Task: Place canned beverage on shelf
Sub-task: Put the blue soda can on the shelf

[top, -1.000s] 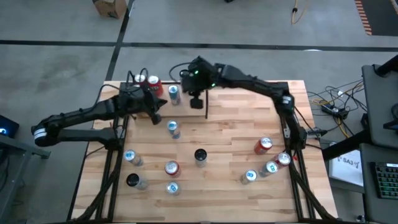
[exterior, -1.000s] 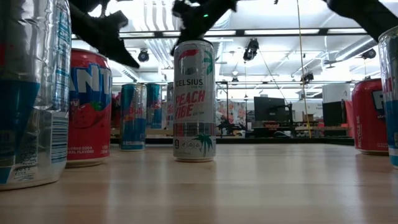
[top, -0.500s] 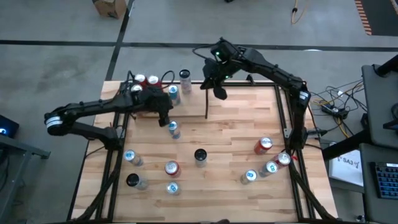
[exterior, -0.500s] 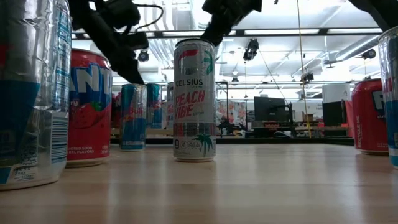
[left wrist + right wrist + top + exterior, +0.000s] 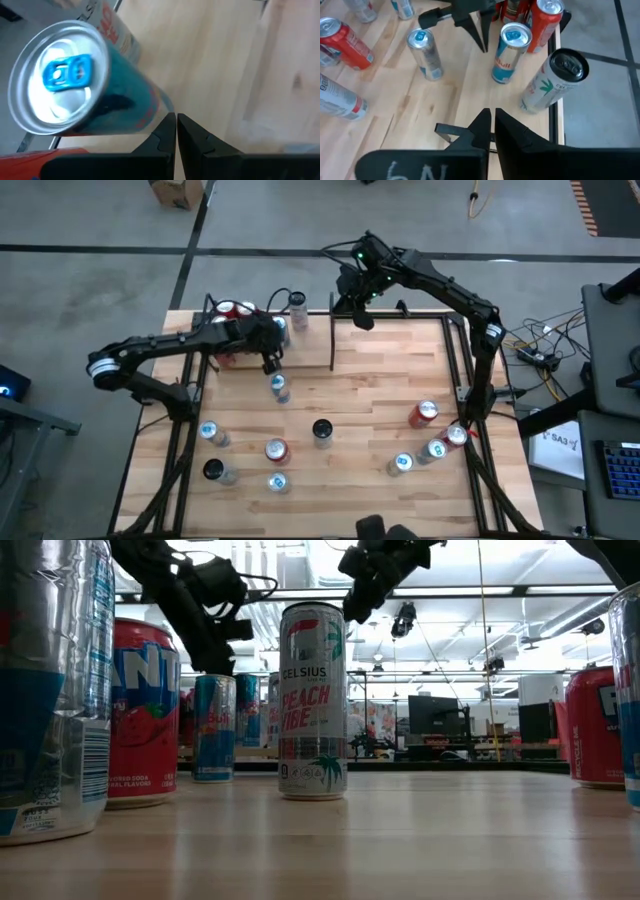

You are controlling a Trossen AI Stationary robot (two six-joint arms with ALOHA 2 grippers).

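Note:
A white can with a palm print stands on its base at the table's far edge, inside the shelf's thin black frame. Beside it in the frame stand a blue-and-silver can and at least three red cans. My right gripper hovers shut, high and to the right of the white can. My left gripper is shut and points steeply down, just on the near side of the blue-and-silver can, above another blue-tabbed can.
Several loose cans stand on the wood table: a tall white one mid-table, a red one, blue-topped ones at the near left, and a cluster at the near right. Black frame legs run down both table sides.
My right gripper has drawn back from the shelf toward the table's right and far edge, still shut, and the white can now shows standing there. My left gripper has moved toward the table's right and sunk, tipping more steeply down beside the blue-and-silver can.

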